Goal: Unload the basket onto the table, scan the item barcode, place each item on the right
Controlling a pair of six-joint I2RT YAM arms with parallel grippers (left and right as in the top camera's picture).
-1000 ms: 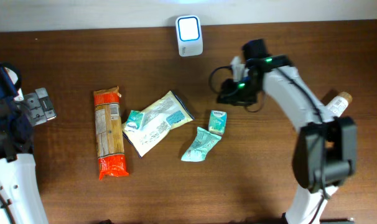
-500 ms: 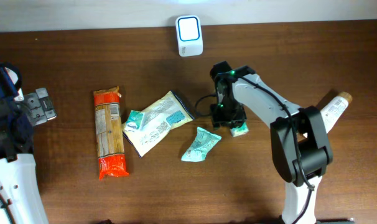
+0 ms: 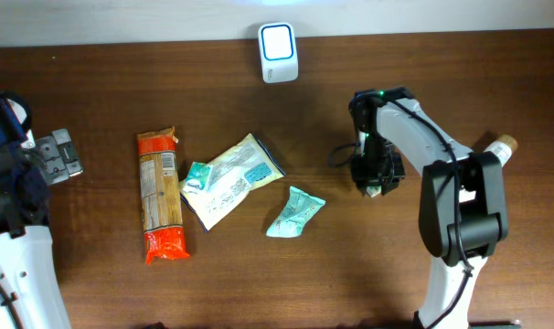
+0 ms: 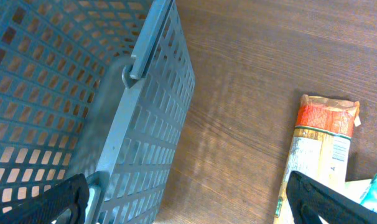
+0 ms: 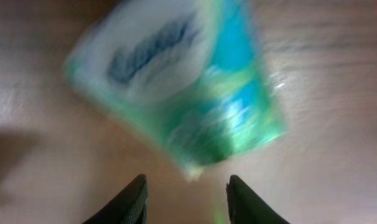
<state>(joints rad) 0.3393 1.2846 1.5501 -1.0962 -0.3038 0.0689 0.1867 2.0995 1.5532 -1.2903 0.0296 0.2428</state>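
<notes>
One green tissue pack [image 5: 176, 81] sits at the half-parted fingertips of the right gripper [image 5: 187, 200], grip impossible to tell, right of one pasta packet [image 3: 160, 194] and one pale bag [image 3: 231, 175]. One scanner [image 3: 278, 52] stands at the far edge. The left gripper [image 4: 191, 202] gapes wide, empty.

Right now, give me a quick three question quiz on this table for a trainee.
1. True or false: the pasta packet touches the scanner.
2. The right wrist camera is mostly filled by: A. green tissue pack; B. scanner; C. pasta packet.
3. Fill in: the left fingers, wide open, hover beside a blue mesh ___.
Key: 1 false; 2 A; 3 basket.
</notes>
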